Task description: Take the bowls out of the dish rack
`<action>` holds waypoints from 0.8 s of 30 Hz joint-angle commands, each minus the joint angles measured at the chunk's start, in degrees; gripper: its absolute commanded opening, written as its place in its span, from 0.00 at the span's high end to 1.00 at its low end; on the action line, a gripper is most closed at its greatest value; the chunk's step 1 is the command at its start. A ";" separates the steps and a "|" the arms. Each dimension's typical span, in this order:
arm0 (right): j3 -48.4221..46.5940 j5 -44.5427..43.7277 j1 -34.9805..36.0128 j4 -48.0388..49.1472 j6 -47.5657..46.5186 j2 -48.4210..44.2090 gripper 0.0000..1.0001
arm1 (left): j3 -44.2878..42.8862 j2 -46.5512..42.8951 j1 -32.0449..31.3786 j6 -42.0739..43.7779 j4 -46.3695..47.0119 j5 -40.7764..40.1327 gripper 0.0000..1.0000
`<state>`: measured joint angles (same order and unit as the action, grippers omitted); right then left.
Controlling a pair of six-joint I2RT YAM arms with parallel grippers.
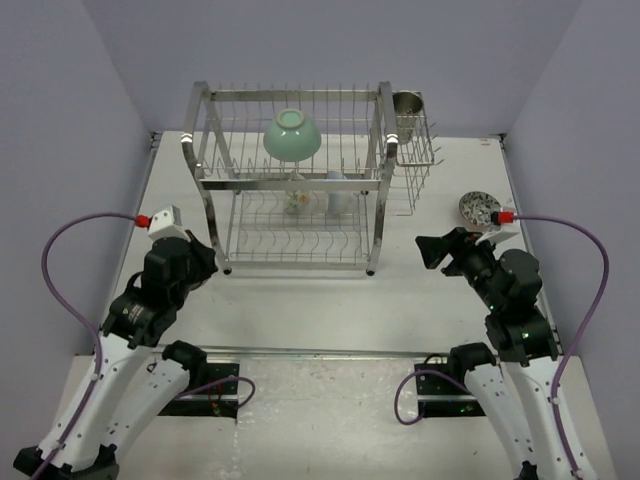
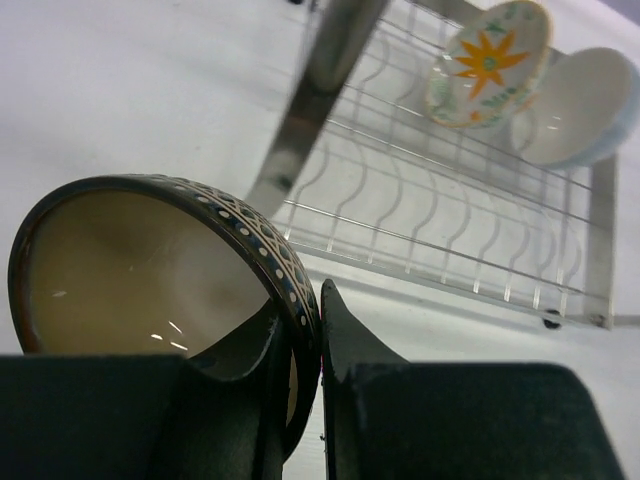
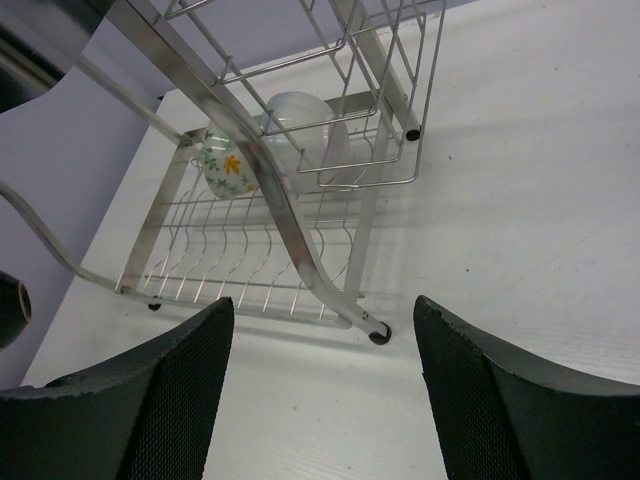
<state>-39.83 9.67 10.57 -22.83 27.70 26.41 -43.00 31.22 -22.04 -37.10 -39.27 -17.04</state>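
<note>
Bowl (image 1: 291, 134) on rack (image 1: 290, 184); cup (image 1: 407, 103) in basket (image 1: 418, 160)

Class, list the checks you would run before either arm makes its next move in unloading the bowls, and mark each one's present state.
1. The left gripper pinches the dark patterned bowl by its rim between its fingers: ok.
2. Held bowl is outside the dish rack: ok.
3. Landing spot beneath the held bowl: cannot tell.
4. The right gripper is open and empty: ok.
5. Rack unloaded: not ok; mint-green bowl on the upper tier, flowered bowl and pale bowl on the lower.
</note>
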 commanded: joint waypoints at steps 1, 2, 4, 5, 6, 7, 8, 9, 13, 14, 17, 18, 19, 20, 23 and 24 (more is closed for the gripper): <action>-1.74 1.84 0.24 0.07 0.34 -0.58 0.27 | -7.00 7.59 0.16 -4.72 -5.28 -13.42 1.00; -1.82 1.67 0.24 -0.11 0.33 -0.49 0.27 | -8.14 9.63 0.24 -7.00 -7.47 -15.37 1.00; -2.18 1.14 0.24 -0.81 -0.02 -0.57 0.27 | -11.12 15.32 0.59 -7.80 -11.26 -19.76 1.00; -2.26 1.14 0.24 -0.99 -0.11 -0.84 0.27 | -12.44 17.45 1.03 -7.72 -12.92 -20.57 1.00; -2.27 1.05 0.24 -1.08 -0.19 -0.84 0.27 | -14.28 21.04 2.60 -6.76 -12.85 -21.10 1.00; -2.35 0.96 0.24 -1.16 -0.28 -1.01 0.27 | -15.08 22.73 4.27 -5.97 -12.85 -20.85 1.00; -2.27 0.88 0.24 -1.08 -0.28 -1.01 0.27 | -15.53 24.22 6.55 -2.74 -11.03 -19.36 1.00; -2.44 0.96 0.24 -1.25 -0.37 -0.93 0.27 | -15.53 26.41 11.97 -0.62 -9.44 -16.91 1.00; -2.18 0.53 0.24 -1.52 -0.54 -1.28 0.27 | -15.35 29.77 24.73 5.71 -3.81 -8.38 1.00; -2.09 0.52 0.33 -1.60 -0.55 -1.28 0.27 | -15.18 30.21 26.94 6.51 -2.93 -7.41 1.00; -2.09 0.79 0.24 -1.52 -0.63 -0.93 0.27 | -12.55 30.48 34.75 9.66 1.62 -1.44 1.00; -2.09 0.79 0.24 -1.52 -0.72 -0.84 0.27 | -11.76 31.09 36.53 10.12 2.43 0.41 1.00; -2.09 0.87 0.24 -1.43 -0.72 -0.66 0.27 | -10.71 31.70 38.28 11.08 3.83 3.56 1.00; -2.09 0.88 0.24 -1.34 -0.63 -0.58 0.27 | -10.44 32.66 41.00 11.35 4.28 4.72 1.00; -1.91 0.96 0.24 -1.16 -0.63 -0.49 0.27 | -10.26 37.58 43.66 11.88 5.51 7.63 1.00; -1.74 0.96 0.24 -0.90 -0.63 -0.57 0.27 | -10.52 39.68 43.92 11.88 5.69 8.33 1.00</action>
<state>-39.94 10.07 10.61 -23.62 27.79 25.76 -53.65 67.48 20.36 -28.77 -39.11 -14.39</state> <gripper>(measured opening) 0.733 0.144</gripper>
